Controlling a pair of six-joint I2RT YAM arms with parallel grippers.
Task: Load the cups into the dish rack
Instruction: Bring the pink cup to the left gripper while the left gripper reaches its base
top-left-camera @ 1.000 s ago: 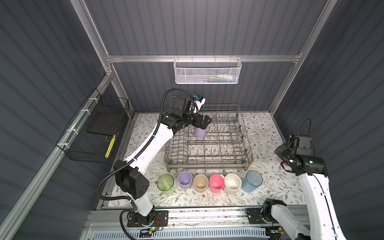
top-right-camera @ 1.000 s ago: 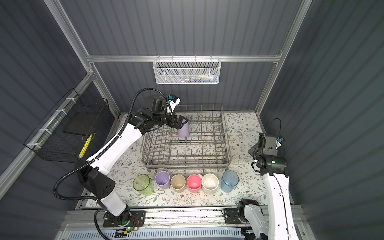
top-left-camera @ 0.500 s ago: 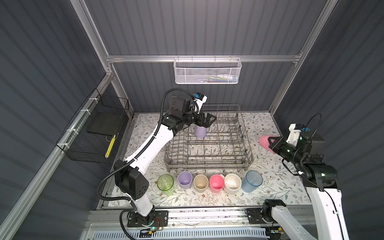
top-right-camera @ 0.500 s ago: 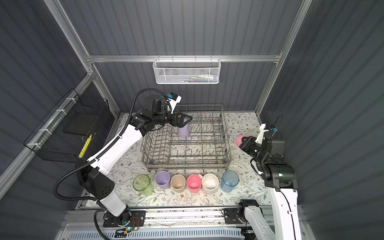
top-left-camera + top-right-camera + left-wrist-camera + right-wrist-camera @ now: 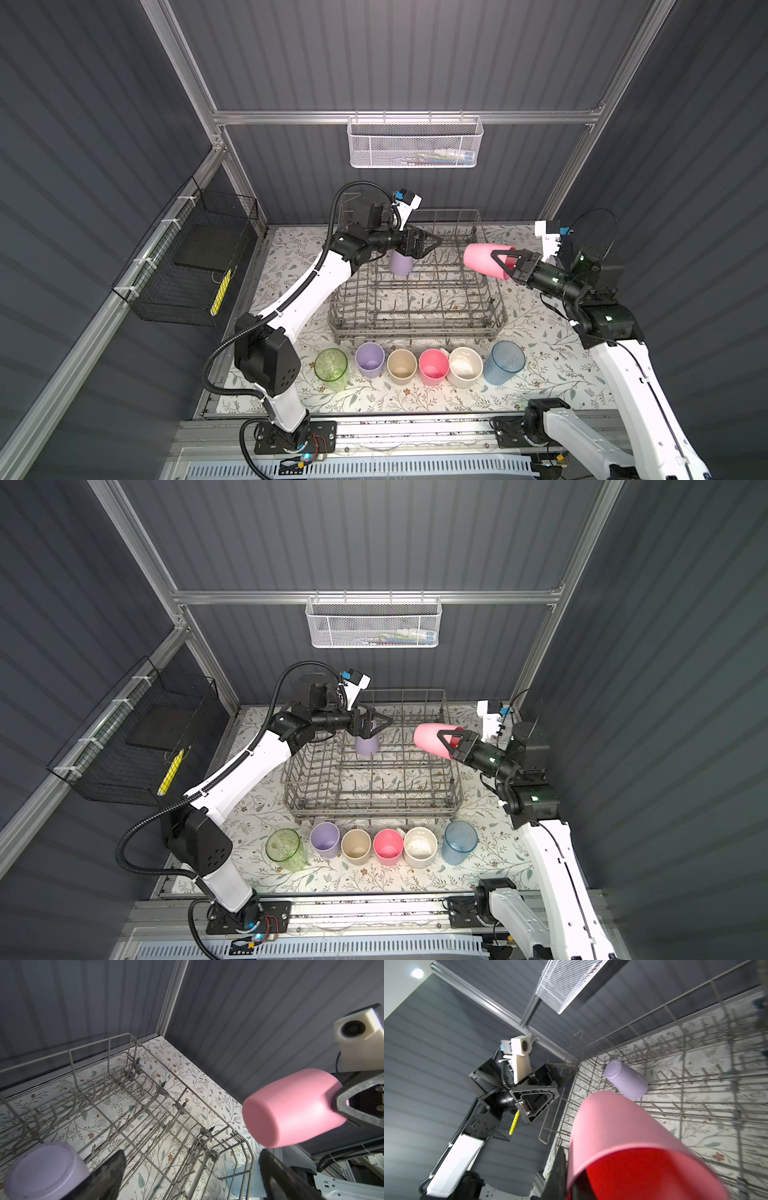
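pink cup (image 5: 484, 259) held sideways, base toward dish rack (image 5: 415, 327), lilac cup (image 5: 401, 267) inverted

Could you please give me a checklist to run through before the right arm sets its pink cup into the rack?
1. Hold: ok. The right gripper is shut on the rim of the pink plastic cup.
2. Cup orientation: not ok. It lies sideways, base toward the rack's middle, not mouth down.
3. Free slot: ok. The right-hand tines of the grey wire dish rack are bare.
4. Neighbour: ok. The lilac plastic cup stands mouth down toward the back of the rack, apart from the pink one.
5. Other arm: ok. The left gripper is open and empty above the lilac cup.
6. Clearance over the rack's side wall: ok. The pink cup is held well above it.
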